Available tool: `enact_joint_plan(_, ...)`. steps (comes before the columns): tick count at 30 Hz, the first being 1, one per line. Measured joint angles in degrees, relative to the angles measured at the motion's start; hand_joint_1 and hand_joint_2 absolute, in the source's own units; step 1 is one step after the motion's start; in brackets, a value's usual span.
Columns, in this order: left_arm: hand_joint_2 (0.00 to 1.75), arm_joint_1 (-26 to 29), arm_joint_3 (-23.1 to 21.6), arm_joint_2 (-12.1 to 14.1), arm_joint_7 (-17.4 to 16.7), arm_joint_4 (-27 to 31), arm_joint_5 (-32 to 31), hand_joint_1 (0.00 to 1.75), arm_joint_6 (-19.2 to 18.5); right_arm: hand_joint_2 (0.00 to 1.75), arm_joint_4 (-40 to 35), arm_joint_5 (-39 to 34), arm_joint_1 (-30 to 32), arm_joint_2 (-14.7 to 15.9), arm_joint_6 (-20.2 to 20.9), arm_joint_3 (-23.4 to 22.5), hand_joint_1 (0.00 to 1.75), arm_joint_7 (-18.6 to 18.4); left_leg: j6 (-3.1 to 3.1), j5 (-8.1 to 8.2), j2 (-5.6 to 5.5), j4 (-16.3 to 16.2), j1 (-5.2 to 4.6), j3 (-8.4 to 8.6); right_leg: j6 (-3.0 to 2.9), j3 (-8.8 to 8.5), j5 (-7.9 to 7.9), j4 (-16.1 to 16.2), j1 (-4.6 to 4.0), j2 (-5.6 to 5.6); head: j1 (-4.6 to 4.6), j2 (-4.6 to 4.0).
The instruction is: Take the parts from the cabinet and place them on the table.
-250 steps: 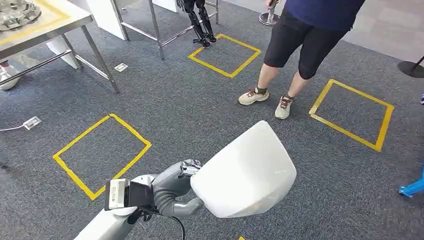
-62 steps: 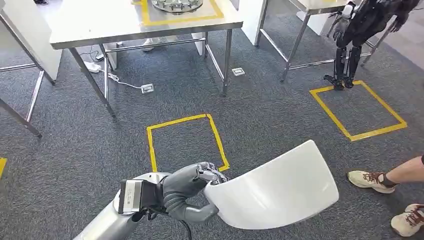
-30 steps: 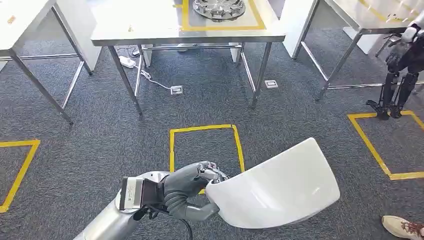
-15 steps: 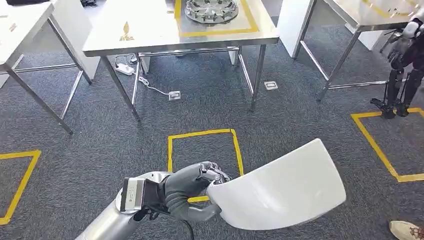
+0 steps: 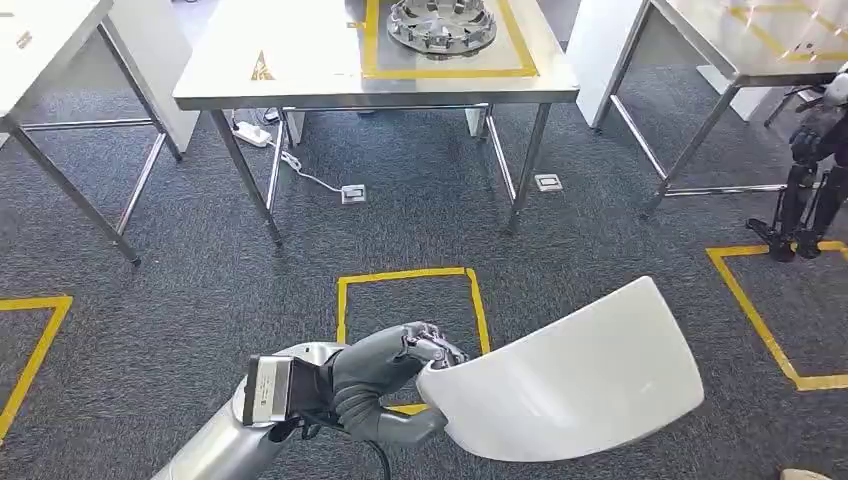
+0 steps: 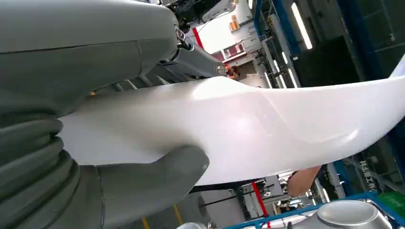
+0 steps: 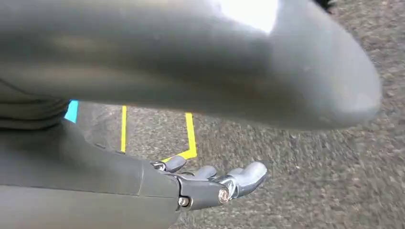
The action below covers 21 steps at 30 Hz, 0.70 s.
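One hand [image 5: 385,378] — left (gripping) — white panel [image 5: 565,380]

This looks like a robot test hall or industrial lab. Grey carpet [image 5: 150,230] covers the floor, marked with squares of yellow tape [image 5: 408,275] like standing stations. Steel tables [image 5: 300,70] on thin legs stand in a row, one with a yellow taped frame around a round metal wheel part [image 5: 441,24]. Power sockets [image 5: 352,193] and a cable [image 5: 300,165] lie on the floor. Another robot [image 5: 815,170] stands by a taped square. The left wrist view shows high ceiling lights [image 6: 301,26] and blue framework [image 6: 260,24].
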State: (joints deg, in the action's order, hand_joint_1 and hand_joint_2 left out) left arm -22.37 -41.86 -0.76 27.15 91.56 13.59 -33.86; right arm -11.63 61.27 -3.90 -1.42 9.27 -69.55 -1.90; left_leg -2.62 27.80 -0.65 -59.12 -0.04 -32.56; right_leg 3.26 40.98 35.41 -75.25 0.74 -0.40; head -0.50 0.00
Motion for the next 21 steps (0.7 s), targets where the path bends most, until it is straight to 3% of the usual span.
enact_joint_plan(1,1.75,0.14,0.0,0.02,0.02,0.0,-0.06,1.75,0.0,0.0,0.0,0.09,0.02,-0.02,0.0,0.02,0.0,0.0,0.18,0.4,-0.1,-0.01,0.03,0.48,-0.05,-0.38,-2.29,2.55,0.1,0.0,0.02,0.0)
enact_joint_plan(3,1.75,0.23,0.0,0.02,0.02,0.09,-0.07,1.75,0.0,0.0,0.0,0.13,-0.01,0.02,0.0,0.0,0.0,0.0,0.61,1.29,-0.09,-0.01,0.15,1.77,-0.37,-3.61,-8.98,11.75,0.24,-0.02,0.07,0.0)
enact_joint_plan(4,1.75,0.25,0.0,0.02,0.04,0.11,-0.07,1.75,0.0,0.0,0.0,0.17,0.03,0.07,0.0,0.02,0.0,0.0,0.95,1.83,-0.02,0.01,0.17,1.94,-0.53,-4.99,-11.4,16.01,0.24,-0.06,0.15,0.0)
enact_joint_plan(5,1.75,0.28,0.0,0.13,0.07,0.07,-0.07,1.75,0.02,0.0,0.0,0.24,-0.07,0.04,0.0,0.02,0.0,0.0,1.33,2.04,-0.13,-0.06,0.02,2.48,-1.07,-4.77,-8.32,15.96,-0.08,-0.18,0.22,0.0)
enact_joint_plan(6,1.75,0.29,0.0,0.13,0.07,0.15,-0.07,1.75,0.02,0.0,0.0,0.24,-0.14,0.07,0.0,0.02,0.0,-0.02,1.78,2.32,-0.09,0.33,0.01,2.38,-1.61,-4.87,-8.25,15.77,-0.52,-0.26,0.26,0.0)
enact_joint_plan(7,1.75,0.33,0.0,0.17,0.07,0.24,-0.11,1.75,0.04,0.0,0.0,0.28,0.04,0.09,0.0,0.02,0.0,-0.13,2.23,2.09,-0.1,0.18,0.0,3.13,-2.25,-5.1,-9.31,16.27,-0.48,-0.14,0.31,0.0)
enact_joint_plan(8,1.75,0.35,0.0,0.22,0.11,0.26,-0.11,1.75,0.04,0.0,0.0,0.31,0.15,0.09,0.0,0.0,0.0,-0.15,2.62,1.67,-0.1,-0.53,-0.07,3.0,-2.8,-5.4,-9.3,16.42,-0.29,-0.13,0.28,0.0)
enact_joint_plan(10,1.75,0.29,0.04,0.28,0.13,0.5,-0.13,1.75,0.07,0.0,0.0,0.31,0.06,0.09,-0.02,0.02,0.0,0.02,3.16,2.89,0.08,-1.72,0.02,3.27,-3.61,-6.98,-9.36,16.64,-0.03,-0.1,0.13,0.0)
enact_joint_plan(11,1.75,0.18,0.04,0.31,0.2,0.63,-0.15,1.75,0.07,0.0,0.0,0.35,-0.04,0.09,-0.04,0.02,0.0,0.18,3.3,4.06,0.18,-4.77,0.02,1.59,-3.91,-7.34,-9.06,16.63,-0.03,-0.06,-0.29,0.0)
enact_joint_plan(14,1.75,0.55,0.04,0.68,0.57,0.63,-0.26,1.75,0.33,0.0,0.0,0.48,0.0,0.09,-0.07,0.02,0.0,0.52,3.63,9.12,0.24,-16.49,0.05,-6.15,-4.11,-8.04,-8.08,16.61,-0.19,-0.06,-0.5,0.0)
enact_joint_plan(15,1.75,0.71,0.04,0.9,0.72,0.63,-0.33,1.75,0.48,0.0,0.0,0.48,0.06,0.09,-0.07,0.02,0.0,0.59,3.49,8.69,0.25,-17.44,0.05,-7.53,-4.12,-8.44,-7.73,16.61,-0.25,-0.06,-0.52,0.0)
enact_joint_plan(16,1.75,0.79,0.04,1.09,0.85,0.63,-0.42,1.75,0.55,0.0,0.0,0.55,0.09,0.09,-0.07,0.0,0.0,0.7,3.24,6.64,0.25,-15.67,0.04,-7.5,-4.09,-8.96,-7.33,16.61,-0.3,-0.01,-0.57,0.0)
enact_joint_plan(17,1.75,0.84,0.04,1.2,1.14,0.66,-0.57,1.75,0.59,0.0,0.0,0.59,0.08,0.09,-0.02,0.02,0.0,0.7,2.92,3.39,0.26,-11.79,0.02,-6.36,-4.03,-9.61,-6.92,16.61,-0.39,0.05,-0.63,0.0)
enact_joint_plan(19,1.75,0.88,0.09,1.44,1.4,0.77,-0.85,1.75,0.7,0.0,0.0,0.79,0.09,0.07,0.11,0.02,0.0,0.72,1.87,-3.36,0.46,-1.8,-0.35,-3.03,-3.83,-10.64,-6.01,16.68,-0.44,0.04,-0.72,0.0)
enact_joint_plan(21,1.75,1.13,0.13,1.7,1.68,0.94,-0.98,1.75,0.85,0.0,0.0,0.85,-0.07,0.0,0.17,0.02,0.0,0.7,1.81,-0.36,0.57,-0.35,-0.82,-2.95,-3.15,-10.68,-5.59,16.61,-0.46,0.1,-0.79,0.0)
